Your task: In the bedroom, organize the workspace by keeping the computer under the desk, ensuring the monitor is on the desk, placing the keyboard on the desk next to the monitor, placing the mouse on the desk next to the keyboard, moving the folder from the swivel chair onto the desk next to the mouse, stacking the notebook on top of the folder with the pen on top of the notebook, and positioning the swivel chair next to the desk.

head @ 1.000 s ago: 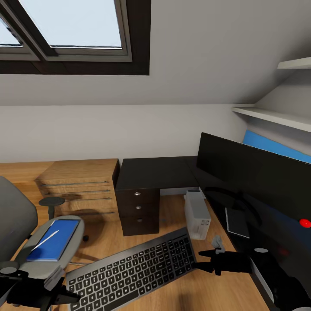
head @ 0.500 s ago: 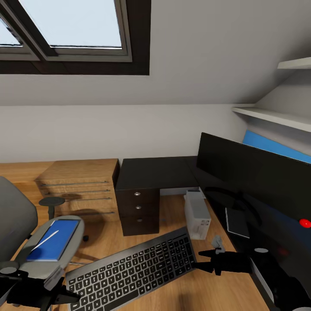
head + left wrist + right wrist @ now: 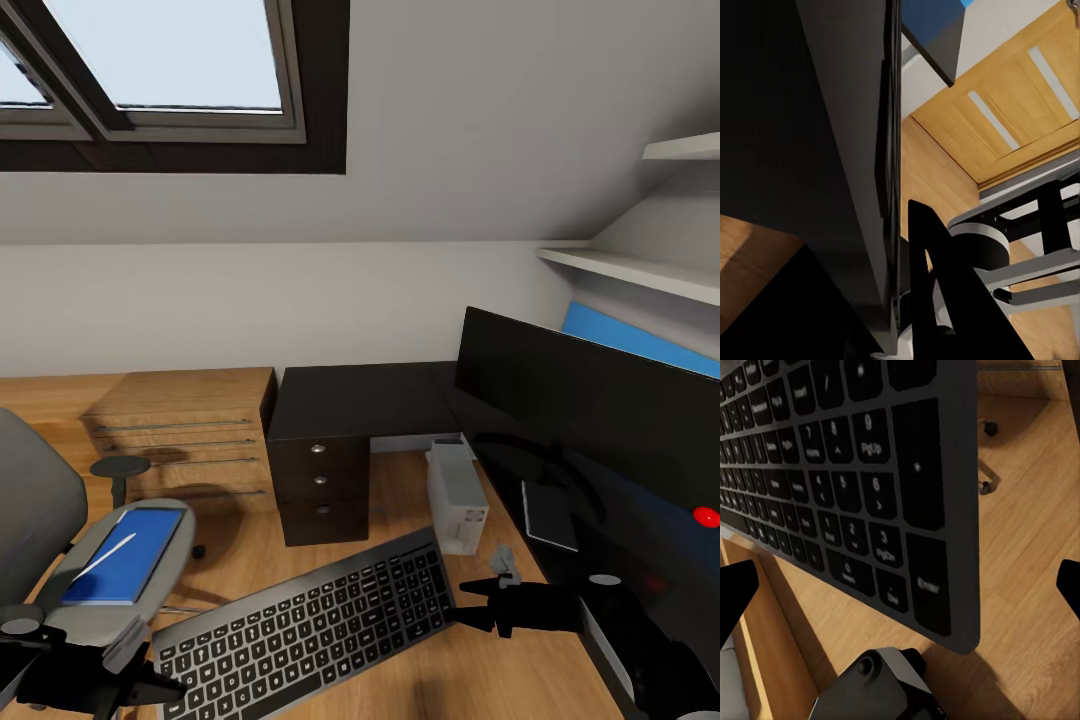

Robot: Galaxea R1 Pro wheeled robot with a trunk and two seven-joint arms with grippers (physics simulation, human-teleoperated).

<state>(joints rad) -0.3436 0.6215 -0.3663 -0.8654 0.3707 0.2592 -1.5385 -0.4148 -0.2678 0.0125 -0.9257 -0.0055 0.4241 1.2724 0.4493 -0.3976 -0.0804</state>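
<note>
**Both grippers low beside the lifted keyboard**

Right gripper (image 3: pixel 478 603) reaches in level from the right at the bottom of the head view, its dark fingers at the keyboard's (image 3: pixel 305 628) right end; whether they pinch that edge I cannot tell. In the right wrist view the keyboard (image 3: pixel 862 487) slants above the wooden floor (image 3: pixel 1035 547), with two black fingertips (image 3: pixel 735 592) spread far apart at the frame's sides. Left gripper (image 3: pixel 150 680) sits low at the keyboard's left end, its grasp unclear. On the swivel chair (image 3: pixel 45 540) lie the blue folder (image 3: pixel 125 555) and the pen (image 3: pixel 105 556). Monitor (image 3: pixel 590 420) and notebook (image 3: pixel 550 515) rest on the desk (image 3: pixel 360 400); the computer (image 3: pixel 457 497) stands on the floor beside it.
</note>
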